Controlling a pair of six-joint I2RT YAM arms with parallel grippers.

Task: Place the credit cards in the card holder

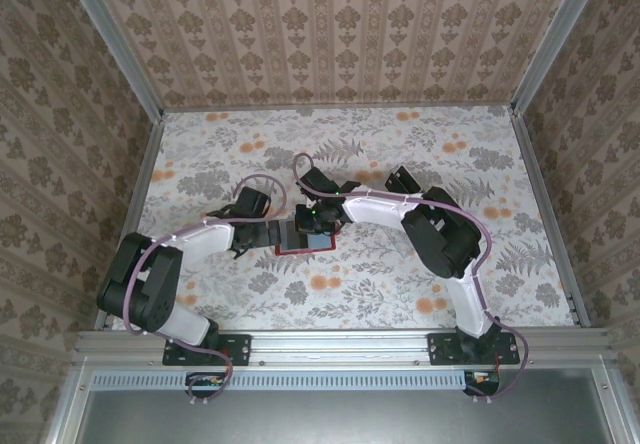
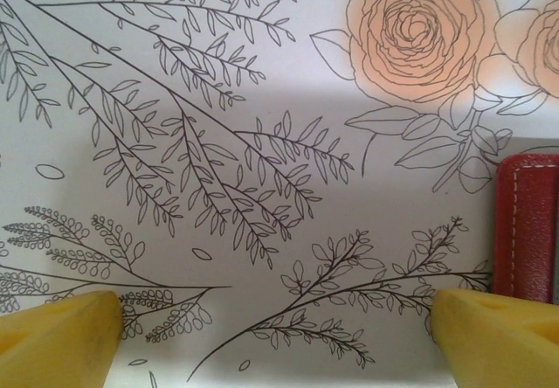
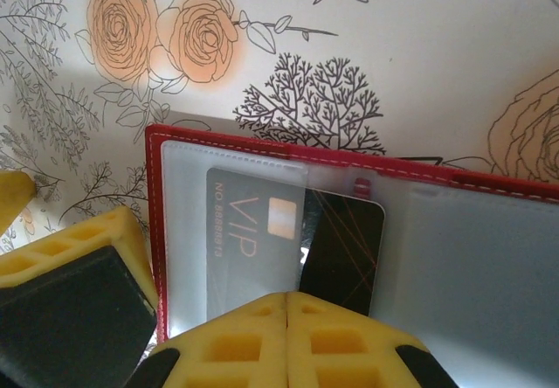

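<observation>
Near the middle of the counter, about midway between its left and right edges, the top view shows the red holder lying open. The left pincer is at one side of it and the right pincer is down over it. From the left wrist, the left pincer is spread wide with nothing between its fingers, low over bare counter. The holder's stitched edge lies just beside one fingertip. From the right wrist, the right pincer is pressed together, its tips at the near edge of a black card. The card lies flat and is not pinched, and I cannot tell whether the tips touch it. It sits partway in a clear pocket of the holder, the VIP half under the plastic, the other half out. I judge the step in hand to be seating this card. The next move calls for a gentle push deeper into the pocket, toward the holder's outer edge, with the holder kept from sliding. Count: one holder, one card, two pincers.
</observation>
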